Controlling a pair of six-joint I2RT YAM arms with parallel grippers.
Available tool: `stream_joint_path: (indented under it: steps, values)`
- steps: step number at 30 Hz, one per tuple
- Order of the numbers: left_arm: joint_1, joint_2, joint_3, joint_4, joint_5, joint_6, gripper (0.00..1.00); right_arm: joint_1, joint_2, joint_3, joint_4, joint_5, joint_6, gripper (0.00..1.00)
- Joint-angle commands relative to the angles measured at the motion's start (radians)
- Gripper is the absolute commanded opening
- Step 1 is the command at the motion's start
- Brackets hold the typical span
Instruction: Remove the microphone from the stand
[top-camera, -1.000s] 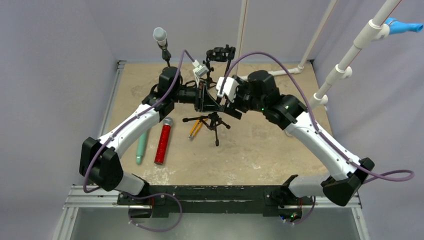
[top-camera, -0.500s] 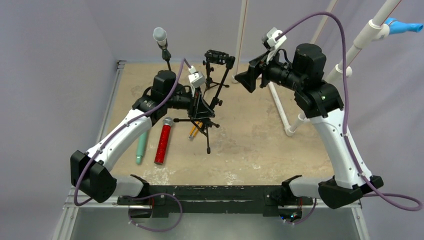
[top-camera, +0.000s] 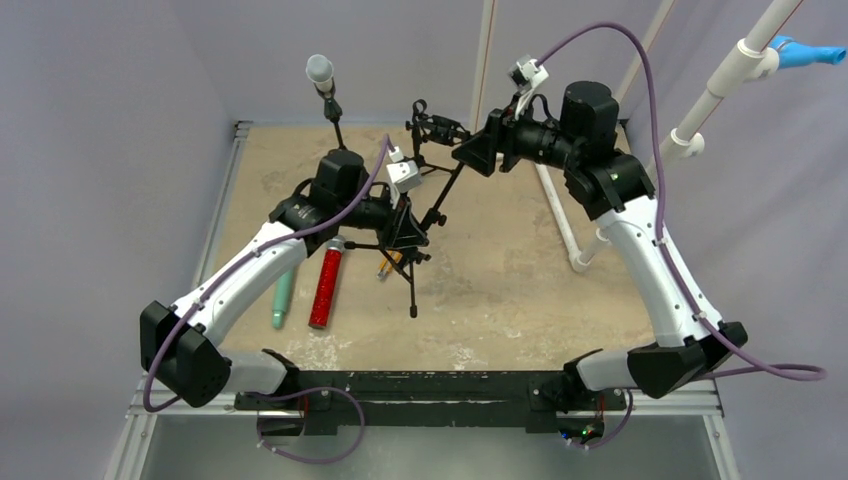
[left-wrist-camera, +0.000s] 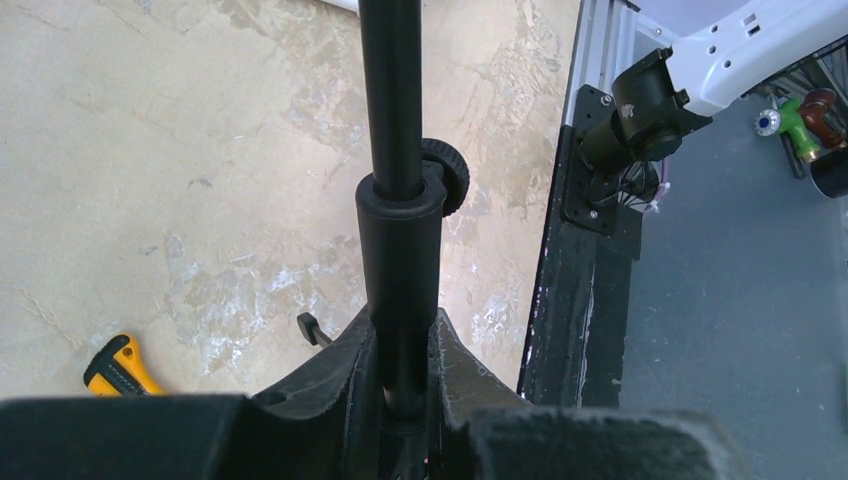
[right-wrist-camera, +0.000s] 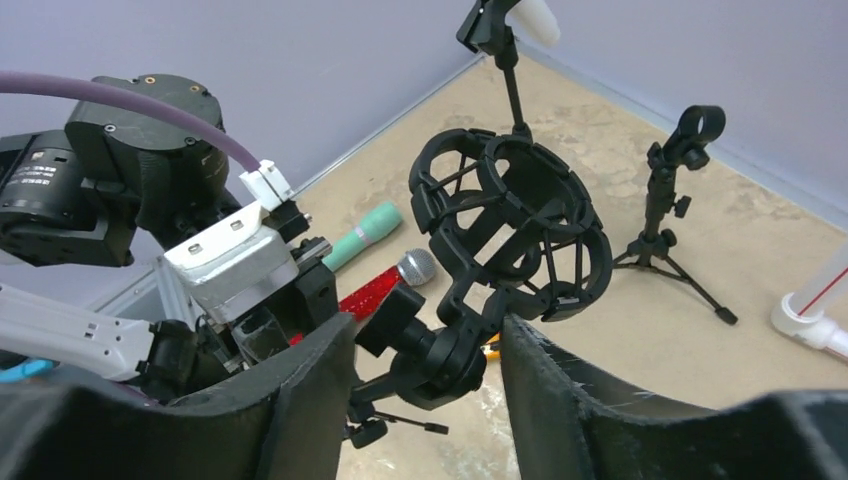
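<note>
A black tripod stand (top-camera: 411, 268) topped by an empty cage-like shock mount (top-camera: 436, 124) leans near the table's middle. My left gripper (top-camera: 405, 226) is shut on the stand's pole (left-wrist-camera: 400, 250), low on the thick sleeve. My right gripper (right-wrist-camera: 428, 350) is open, with one finger on each side of the swivel joint under the shock mount (right-wrist-camera: 515, 225). A grey-headed microphone (top-camera: 319, 70) sits upright in a thin stand (top-camera: 336, 118) at the back left. A red glitter microphone (top-camera: 326, 283) and a teal microphone (top-camera: 284, 293) lie on the table to the left.
A white pipe frame (top-camera: 560, 215) rises at the right and back. A yellow-handled tool (left-wrist-camera: 120, 365) lies under the tripod. A small bare black stand (right-wrist-camera: 668, 210) is at the back. The black front rail (left-wrist-camera: 580, 330) marks the table's near edge.
The right arm rose away from the stand, then came back to the shock mount's joint, its jaws narrowing a little. The left arm drew the gripped stand slightly left and towards the front.
</note>
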Motion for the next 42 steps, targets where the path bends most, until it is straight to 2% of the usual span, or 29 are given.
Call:
stream_joint_path:
  steps: [1, 7, 8, 23, 24, 27, 29, 30, 35, 42]
  values:
    - [-0.013, -0.032, 0.060, 0.046, -0.009, 0.039, 0.00, -0.004, -0.012, -0.063, 0.079, -0.033, 0.053, 0.46]
    - [-0.014, -0.008, 0.086, 0.082, -0.034, -0.009, 0.00, -0.003, -0.028, -0.173, 0.130, -0.026, 0.059, 0.05]
    - [-0.015, 0.000, 0.094, 0.085, -0.042, -0.010, 0.00, -0.002, -0.030, -0.190, 0.138, -0.025, 0.059, 0.00]
    - [-0.038, 0.120, 0.251, 0.064, -0.121, -0.084, 0.00, 0.051, -0.037, -0.379, 0.214, -0.018, 0.045, 0.00]
    - [-0.037, 0.127, 0.255, 0.063, -0.123, -0.084, 0.00, 0.054, -0.040, -0.388, 0.218, -0.021, 0.043, 0.06]
    - [-0.037, 0.135, 0.255, 0.062, -0.132, -0.073, 0.00, 0.054, -0.050, -0.387, 0.197, -0.008, 0.018, 0.33]
    - [-0.038, 0.132, 0.240, 0.063, -0.135, -0.062, 0.00, 0.054, -0.060, -0.371, 0.175, 0.005, -0.004, 0.58]
    - [-0.037, 0.129, 0.235, 0.066, -0.134, -0.058, 0.00, 0.054, -0.065, -0.370, 0.168, 0.008, -0.014, 0.62]
    - [-0.038, 0.122, 0.222, 0.078, -0.085, -0.053, 0.00, 0.054, -0.067, -0.392, 0.169, 0.007, -0.026, 0.65]
    - [-0.040, 0.110, 0.194, 0.090, -0.037, -0.045, 0.00, 0.054, -0.063, -0.412, 0.212, -0.055, -0.001, 0.57]
